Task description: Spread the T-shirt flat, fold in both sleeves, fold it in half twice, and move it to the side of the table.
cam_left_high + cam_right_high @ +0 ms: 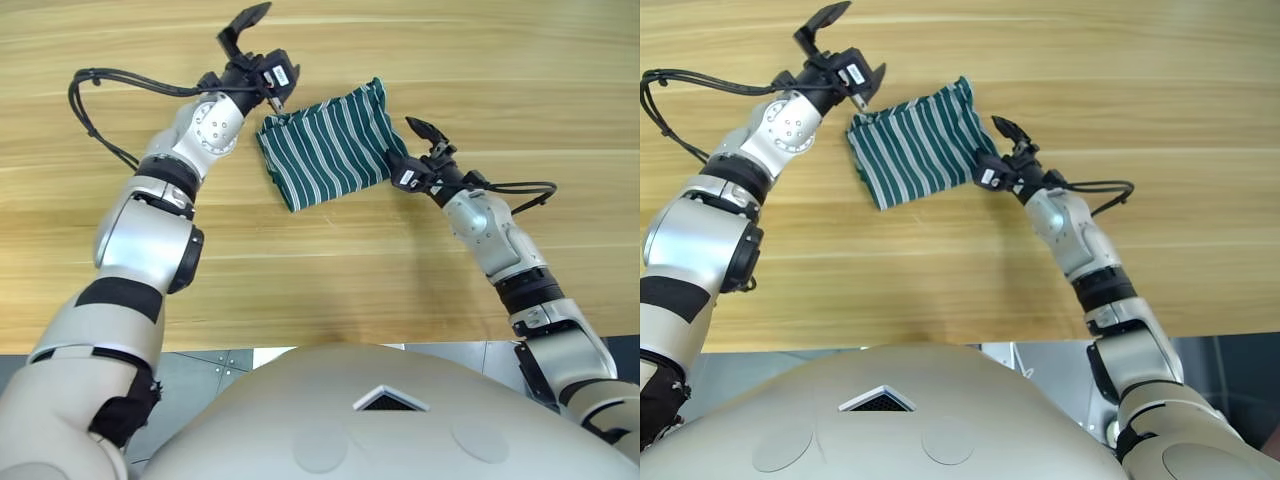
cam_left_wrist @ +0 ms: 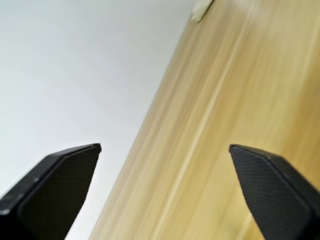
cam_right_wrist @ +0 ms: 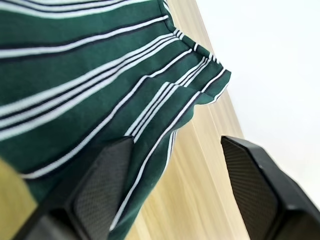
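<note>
**Item 1. T-shirt** [image 1: 325, 145]: dk green w/ thin white stripes, folded to a small rectangle. Lies flat on the worktop [image 1: 500, 60], set at a slant, between the two grippers. Far corner on the right side slightly bunched; stacked layer edges show there in right wrist view.

**Item 2. Left gripper** [image 1: 243, 32]: fingers [image 2: 55, 190] spread wide, nothing btw them. Sits just beside the shirt's left far corner, apart from the cloth, tips pointing away over bare wood.

**Item 3. Right gripper** [image 1: 428, 140]: fingers [image 3: 100, 195] spread, holding nothing. Sits at the shirt's right edge; one finger overlaps the cloth edge in wrist view, contact cannot tell.

**Item 4. Worktop:** light wood, grain running side to side.

**Item 5. Cables:** black, one looped off left forearm [image 1: 110, 85], one off right forearm [image 1: 525, 187].
</note>
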